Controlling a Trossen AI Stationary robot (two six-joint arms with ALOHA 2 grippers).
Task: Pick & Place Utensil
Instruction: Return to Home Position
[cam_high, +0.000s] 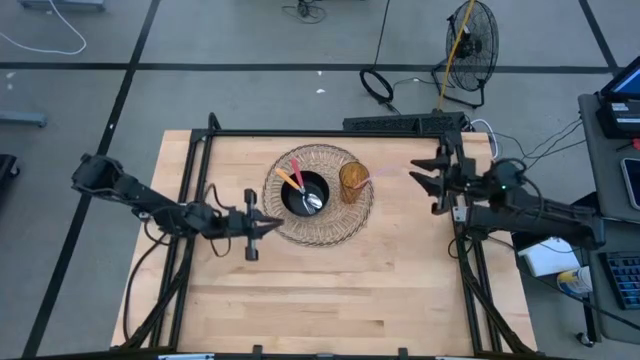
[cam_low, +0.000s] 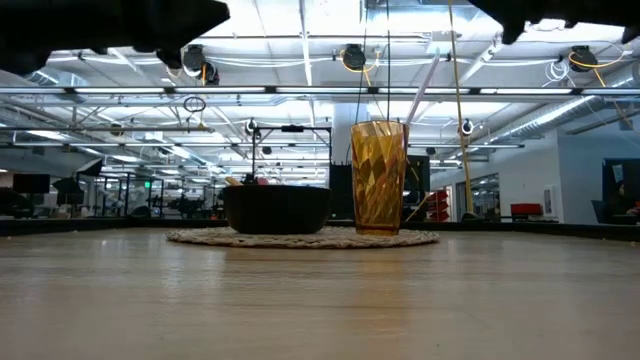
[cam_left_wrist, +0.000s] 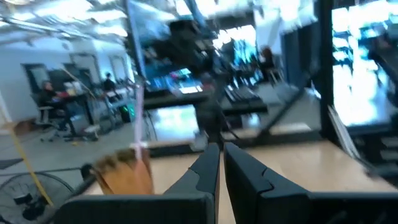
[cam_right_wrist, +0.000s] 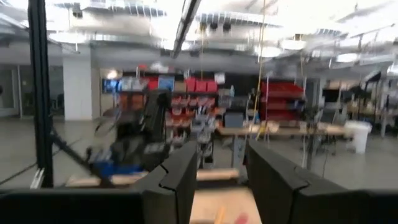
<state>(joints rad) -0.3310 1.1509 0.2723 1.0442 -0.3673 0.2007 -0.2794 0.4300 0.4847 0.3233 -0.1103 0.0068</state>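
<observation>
My left claw (cam_high: 268, 225) hangs over the table (cam_high: 330, 300) with its tips aimed at the woven mat (cam_high: 322, 234), whose rim lies just ahead of them, close but not touching. Its fingers (cam_left_wrist: 205, 171) are drawn together with only a sliver between them, and they grip nothing. Straight beyond that claw, past the mat's rim, sits the black bowl (cam_high: 305, 195) in the middle of the mat, with the yellow spoon (cam_high: 289, 179) standing in it, handle leaning up and away. Past the bowl, farther from this claw, the orange cup (cam_high: 351, 181) stands upright on the mat just beside the bowl, and the pink straw (cam_high: 378, 174) rests inside it. My right claw (cam_high: 424, 174) faces the mat from the opposite side. Its fingers (cam_right_wrist: 180, 180) are partly open and empty. The cup is the nearest thing ahead of it, and the straw's free end tilts out over the mat's rim towards this claw, with a strip of bare table between them. In the low view the cup and bowl stand side by side on the mat. A black frame rail (cam_high: 320, 133) runs along the table's far edge beyond the mat, and side rails pass under both arms. On the near side of both claws the wood lies broad and bare.
</observation>
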